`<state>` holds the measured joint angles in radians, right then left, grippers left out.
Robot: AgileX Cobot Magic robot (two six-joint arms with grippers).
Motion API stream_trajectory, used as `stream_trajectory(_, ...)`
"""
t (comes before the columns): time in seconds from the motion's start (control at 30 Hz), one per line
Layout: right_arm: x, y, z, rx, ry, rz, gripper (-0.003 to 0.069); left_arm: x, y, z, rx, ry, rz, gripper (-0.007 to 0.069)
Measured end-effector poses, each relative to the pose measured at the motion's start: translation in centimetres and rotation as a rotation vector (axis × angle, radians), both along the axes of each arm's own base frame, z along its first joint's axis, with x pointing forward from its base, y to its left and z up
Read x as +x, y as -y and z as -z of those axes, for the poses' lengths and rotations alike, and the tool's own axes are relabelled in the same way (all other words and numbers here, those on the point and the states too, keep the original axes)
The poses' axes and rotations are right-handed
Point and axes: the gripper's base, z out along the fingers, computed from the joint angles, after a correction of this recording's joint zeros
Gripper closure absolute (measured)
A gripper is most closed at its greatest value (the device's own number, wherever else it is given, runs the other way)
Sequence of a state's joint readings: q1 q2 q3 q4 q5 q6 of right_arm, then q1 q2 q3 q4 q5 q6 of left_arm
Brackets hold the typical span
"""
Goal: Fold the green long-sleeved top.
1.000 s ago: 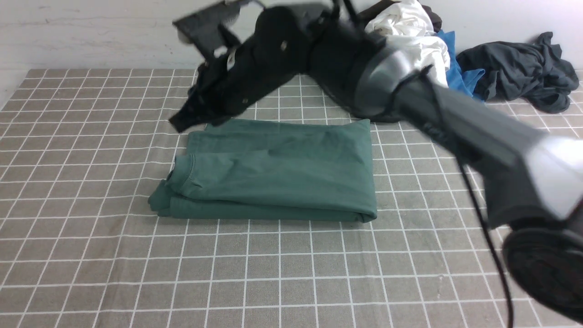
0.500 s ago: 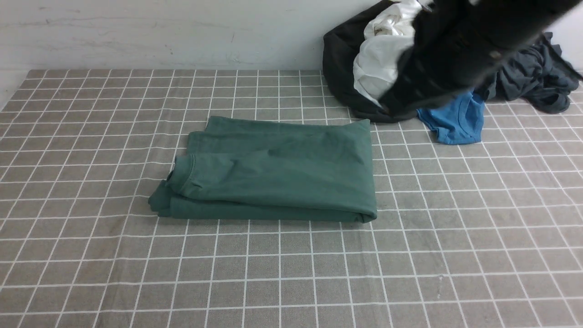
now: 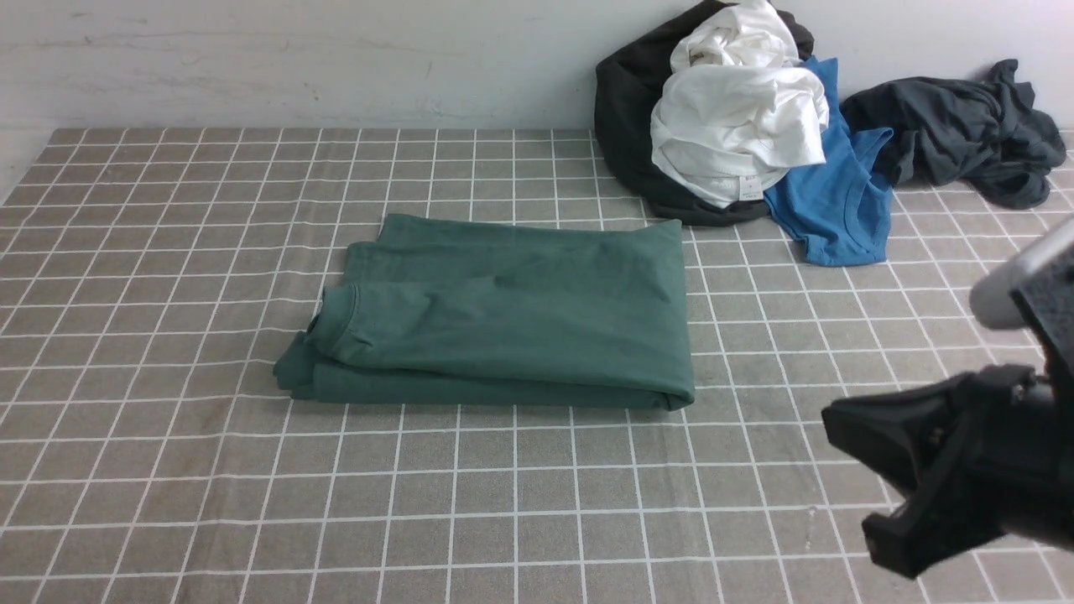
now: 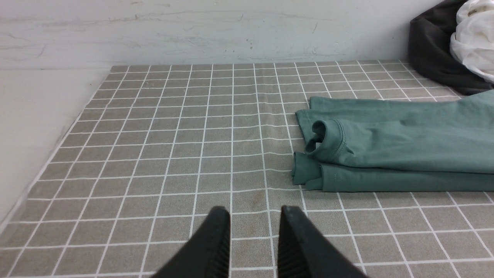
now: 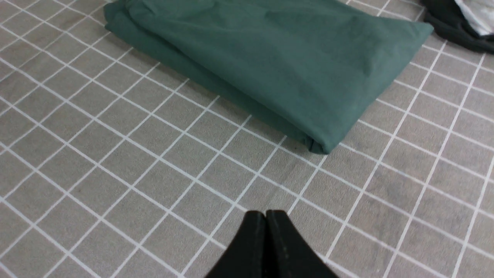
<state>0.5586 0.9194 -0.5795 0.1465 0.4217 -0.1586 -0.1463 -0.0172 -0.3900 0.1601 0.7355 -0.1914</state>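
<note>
Near us the right gripper moves high over the checked cloth, its two fingers pressed together with nothing between them. In the front view we see its arm at the near right edge of the scene.

The left gripper shows only in its own wrist view: fingers slightly apart, a narrow gap, nothing in it, also above bare cloth.

Ahead of both grippers lies the green long-sleeved top, folded into a flat rectangle. Its folded corner is the part nearest the right gripper, near but apart. The ribbed neck is at the end facing the left gripper, ahead and off to its side, not touching.

Beyond the top, against the wall, we see a pile: black garment, white garment, blue shirt, and a dark grey garment beside it.
</note>
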Motion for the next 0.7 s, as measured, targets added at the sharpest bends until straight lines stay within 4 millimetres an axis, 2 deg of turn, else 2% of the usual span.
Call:
stream_trajectory(0.17,-1.0,0.7,1.9,-0.039,-0.058,-0.001,0.0669,0.0,0.0,0.0,-0.001,0.000,0.000,0.0454)
stream_trajectory(0.43,-2.2,1.5,2.5,-0.039,-0.043,-0.002,0.0671,0.0,0.0,0.0,0.000,0.000,0.000,0.0454)
stream_trajectory(0.47,-3.1,2.2,2.9,-0.006,0.018,0.012,0.0671,0.0,0.0,0.0,0.000,-0.001,0.000,0.0454)
stream_trajectory(0.53,-3.6,2.9,3.0,0.017,0.073,0.031,0.0671,0.0,0.0,0.0,0.000,-0.001,0.000,0.0454)
stream_trajectory(0.57,-4.8,4.2,3.9,0.056,0.167,0.076,0.0672,0.0,0.0,0.0,0.000,-0.001,0.000,0.0454)
stream_trajectory(0.7,-6.6,6.4,5.9,0.113,0.309,0.188,0.0672,0.0,0.0,0.0,0.000,-0.001,0.000,0.0454)
